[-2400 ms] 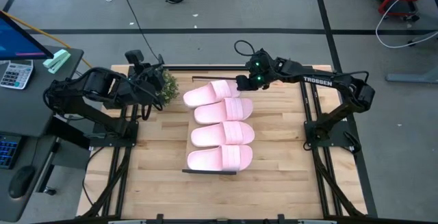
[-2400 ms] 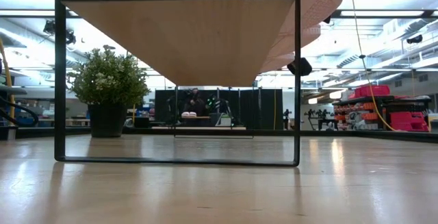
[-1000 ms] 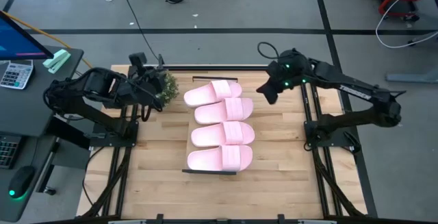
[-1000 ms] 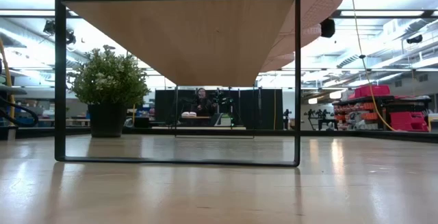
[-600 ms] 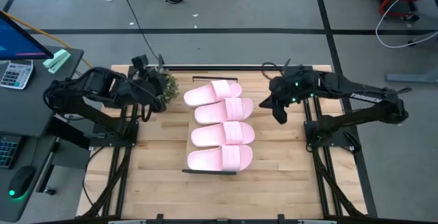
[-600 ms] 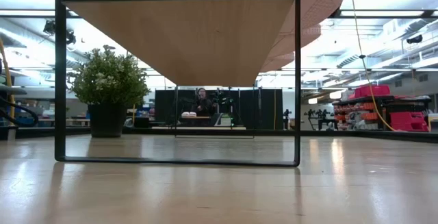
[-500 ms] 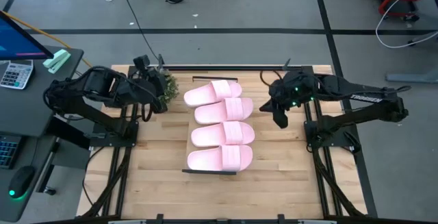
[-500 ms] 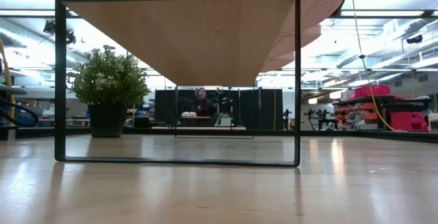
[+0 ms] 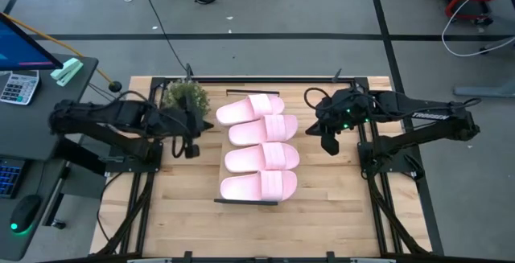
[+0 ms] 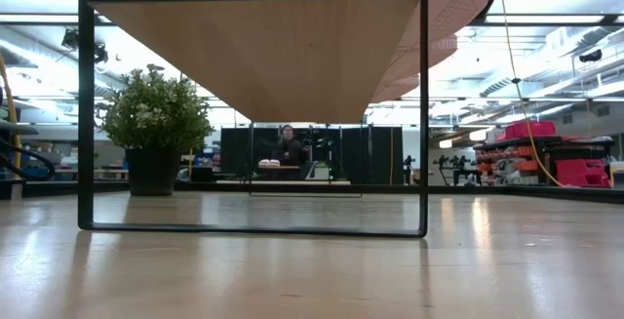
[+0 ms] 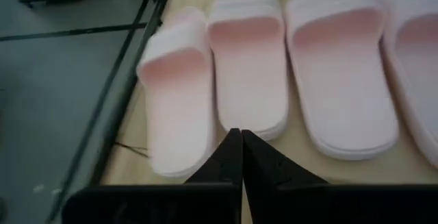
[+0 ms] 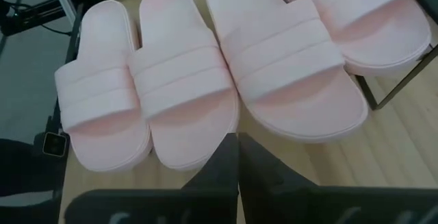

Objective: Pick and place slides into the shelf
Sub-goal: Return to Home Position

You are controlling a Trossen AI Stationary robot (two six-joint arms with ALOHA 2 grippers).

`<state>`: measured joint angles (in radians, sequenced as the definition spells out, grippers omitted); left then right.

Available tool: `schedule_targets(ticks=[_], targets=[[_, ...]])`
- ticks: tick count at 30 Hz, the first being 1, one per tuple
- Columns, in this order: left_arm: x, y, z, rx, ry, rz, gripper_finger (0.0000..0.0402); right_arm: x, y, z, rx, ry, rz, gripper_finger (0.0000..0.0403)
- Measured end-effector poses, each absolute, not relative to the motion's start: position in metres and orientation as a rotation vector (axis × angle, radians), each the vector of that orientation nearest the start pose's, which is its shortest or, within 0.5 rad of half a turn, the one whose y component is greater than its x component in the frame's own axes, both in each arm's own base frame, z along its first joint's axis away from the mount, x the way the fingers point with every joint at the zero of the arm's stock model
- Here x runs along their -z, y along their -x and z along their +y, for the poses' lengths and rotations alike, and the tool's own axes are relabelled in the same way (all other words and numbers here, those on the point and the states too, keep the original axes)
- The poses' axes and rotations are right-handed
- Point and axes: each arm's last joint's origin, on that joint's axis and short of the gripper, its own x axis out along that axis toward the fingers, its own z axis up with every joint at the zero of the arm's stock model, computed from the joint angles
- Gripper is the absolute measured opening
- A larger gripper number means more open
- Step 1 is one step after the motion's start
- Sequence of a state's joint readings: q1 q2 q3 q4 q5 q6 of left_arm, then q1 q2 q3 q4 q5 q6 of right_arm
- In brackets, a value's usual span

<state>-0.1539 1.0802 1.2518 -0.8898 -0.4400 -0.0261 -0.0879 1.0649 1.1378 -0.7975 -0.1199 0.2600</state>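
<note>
Left tool (image 9: 191, 144): fingers pressed together, nothing between them; the left wrist view showed the tips meeting (image 11: 239, 133). It hung high over the counter (image 9: 322, 191), just beside the shelf's (image 9: 245, 202) left long side, not touching it. The left arm ran nearly flat from its base at the counter's left edge, forearm pointing at the shelf.

Right tool (image 9: 328, 141): also closed and empty, tips together (image 12: 237, 138). It hung just off the shelf's right long side, level with the second slide from the far end. The right arm was folded, elbow out past the counter's right edge, forearm aimed back toward the shelf.

All four slides (image 9: 262, 157) lay on the shelf top, side by side in one row, touching or nearly so, heel ends toward the left tool and toe ends toward the right tool. The low view saw the plank from beneath (image 10: 263, 56), with pink soles overhanging its right edge.

Potted plant (image 9: 187, 96) stood on the counter's far left part, near the left arm. A person (image 10: 288, 148) was far off in the room behind.
</note>
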Motion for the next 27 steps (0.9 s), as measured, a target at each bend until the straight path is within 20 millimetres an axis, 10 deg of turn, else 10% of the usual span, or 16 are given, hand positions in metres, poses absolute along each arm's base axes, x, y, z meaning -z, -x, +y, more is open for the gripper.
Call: schedule_targets(ticks=[27], targets=[[-0.258, -0.082, -0.004, -0.152, 0.112, -0.128, 0.0007, -0.344, -0.210, -0.017, 0.128, -0.358, 0.732, 0.0001]])
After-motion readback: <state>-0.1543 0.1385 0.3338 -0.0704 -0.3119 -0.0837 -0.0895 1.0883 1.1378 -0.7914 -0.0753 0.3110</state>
